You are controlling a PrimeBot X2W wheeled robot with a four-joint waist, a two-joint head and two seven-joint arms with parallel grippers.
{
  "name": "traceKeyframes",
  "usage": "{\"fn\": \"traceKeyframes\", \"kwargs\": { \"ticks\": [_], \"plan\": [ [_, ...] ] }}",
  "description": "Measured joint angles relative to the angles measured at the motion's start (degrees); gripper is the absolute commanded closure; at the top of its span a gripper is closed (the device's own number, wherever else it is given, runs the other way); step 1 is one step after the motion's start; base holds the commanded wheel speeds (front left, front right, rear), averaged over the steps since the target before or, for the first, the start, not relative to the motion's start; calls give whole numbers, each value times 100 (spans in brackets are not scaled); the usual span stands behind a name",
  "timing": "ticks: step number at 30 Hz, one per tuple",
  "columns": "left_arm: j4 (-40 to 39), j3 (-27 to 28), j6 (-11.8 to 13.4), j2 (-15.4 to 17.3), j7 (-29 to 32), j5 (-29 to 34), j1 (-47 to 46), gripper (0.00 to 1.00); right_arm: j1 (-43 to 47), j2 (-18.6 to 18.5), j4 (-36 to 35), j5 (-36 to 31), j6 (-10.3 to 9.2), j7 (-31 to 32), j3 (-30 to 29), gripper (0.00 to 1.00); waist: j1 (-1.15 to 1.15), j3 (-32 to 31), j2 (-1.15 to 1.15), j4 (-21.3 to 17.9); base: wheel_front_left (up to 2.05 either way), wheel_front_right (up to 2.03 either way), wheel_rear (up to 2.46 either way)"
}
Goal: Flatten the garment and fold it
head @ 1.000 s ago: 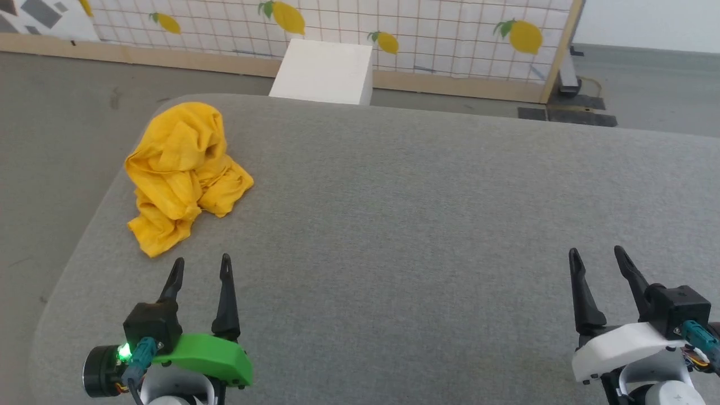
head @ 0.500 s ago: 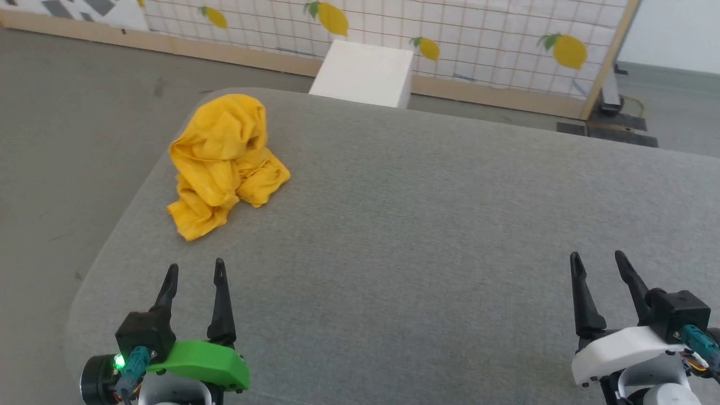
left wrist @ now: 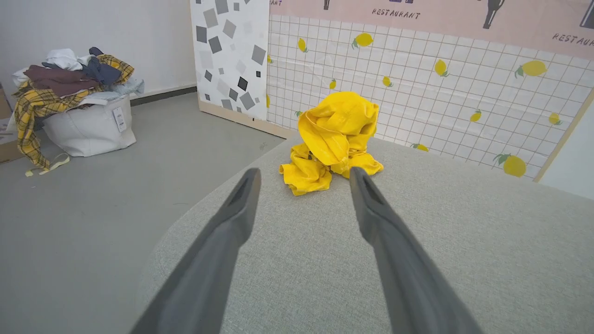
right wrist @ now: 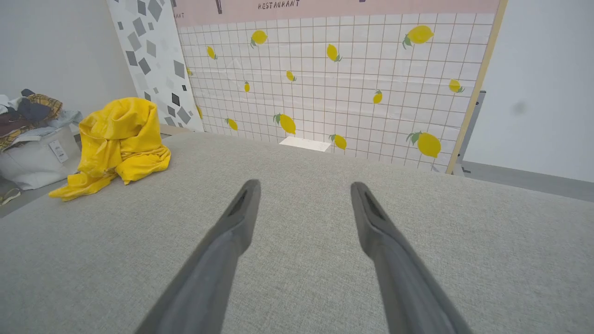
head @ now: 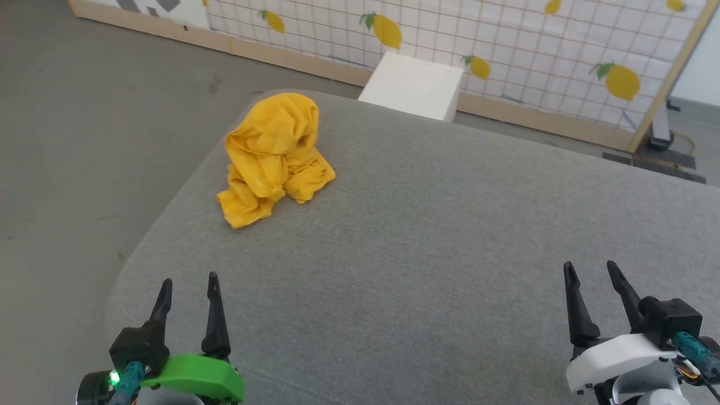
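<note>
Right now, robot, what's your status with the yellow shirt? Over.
Left gripper open, empty. Right gripper open, empty. Garment crumpled in a heap, far-left corner of table, untouched. Nothing between it and left gripper.

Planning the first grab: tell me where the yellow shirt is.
In the head view the yellow shirt lies crumpled at the grey table's far left corner, ahead of the left gripper, left of the white box.

The word "RESTAURANT" stands in dark slanted capitals on the pink strip (left wrist: pixel 445 23) above the lemon-printed grid panel (left wrist: pixel 417 93). The left wrist view shows it twice, the second running off the right edge. The right wrist view shows it once whole, with a fragment "ANT" further left. A white tag (left wrist: pixel 119 119) on the laundry bag (left wrist: pixel 88 132) is too small to read.
</note>
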Motion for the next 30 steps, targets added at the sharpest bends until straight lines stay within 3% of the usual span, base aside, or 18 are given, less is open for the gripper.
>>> {"fn": "traceKeyframes", "kwargs": {
  "ticks": [13, 30],
  "plan": [
    [12, 64, -8, 0, -153, -105, 148, 0, 0, 1, 203, 51, 0, -149, -21, 0, 0, -156, 0, 422, 0, 0, 0],
    [18, 57, 8, 0, -356, -420, 157, 0, -51, 1, 318, 51, 0, -302, -208, 0, 0, -53, 0, 699, 0, 0, 0]
  ]
}}
